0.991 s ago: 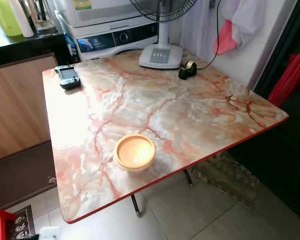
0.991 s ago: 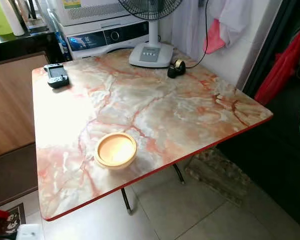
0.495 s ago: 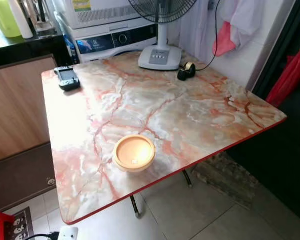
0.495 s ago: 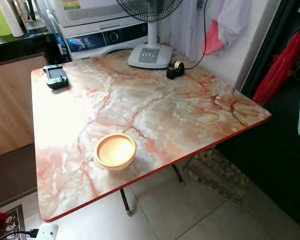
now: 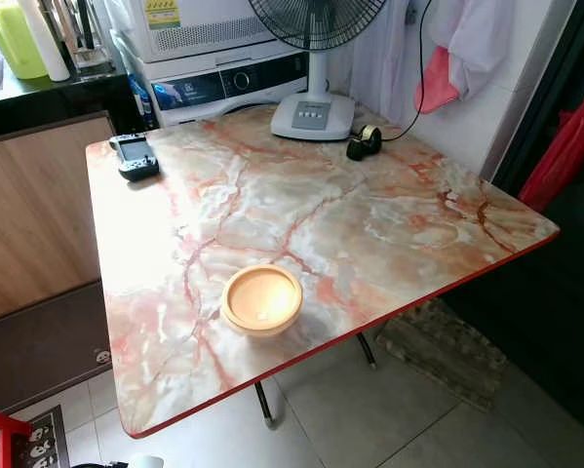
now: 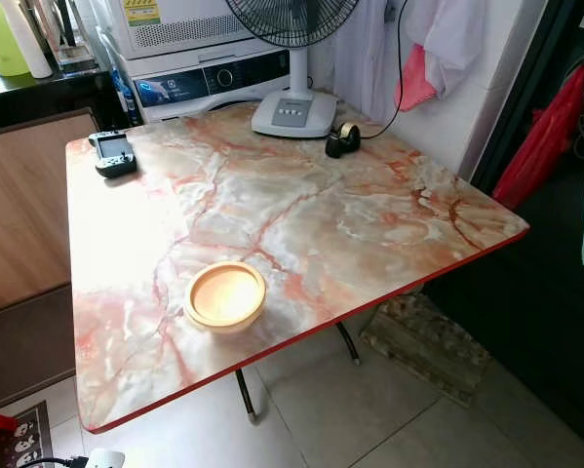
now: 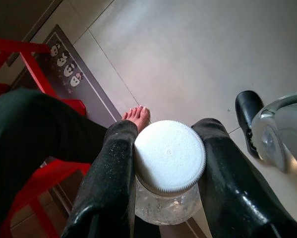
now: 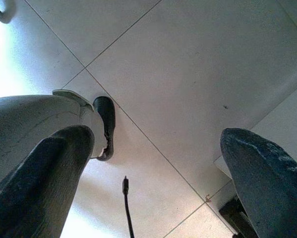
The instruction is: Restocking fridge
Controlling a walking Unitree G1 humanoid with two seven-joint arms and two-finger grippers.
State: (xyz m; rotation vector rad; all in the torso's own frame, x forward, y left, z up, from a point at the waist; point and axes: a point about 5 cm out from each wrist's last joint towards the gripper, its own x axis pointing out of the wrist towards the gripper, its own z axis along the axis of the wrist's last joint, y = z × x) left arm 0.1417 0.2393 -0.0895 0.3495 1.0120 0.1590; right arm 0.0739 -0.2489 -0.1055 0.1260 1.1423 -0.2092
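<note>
My left gripper (image 7: 168, 166) hangs low over the floor, shut on a clear jar (image 7: 167, 212) with a white ribbed lid (image 7: 169, 154); one black finger presses each side of it. The right gripper (image 8: 153, 173) hangs open above bare floor tiles with nothing between its fingers. Ahead stands a marble-patterned table (image 5: 389, 224) with a red edge. An empty orange bowl (image 5: 261, 298) sits near its front edge.
On the table's far side are a fan base (image 5: 313, 115), a tape dispenser (image 5: 364, 142) and a handheld console (image 5: 135, 156). A washing machine (image 5: 223, 83) stands behind, a wooden cabinet (image 5: 38, 214) to the left. A person's bare foot (image 7: 137, 115) and a red stool (image 7: 34, 89) are beside my left gripper.
The head view has shifted slightly, so the table sits a little lower in the picture. Nothing on the table has moved.
</note>
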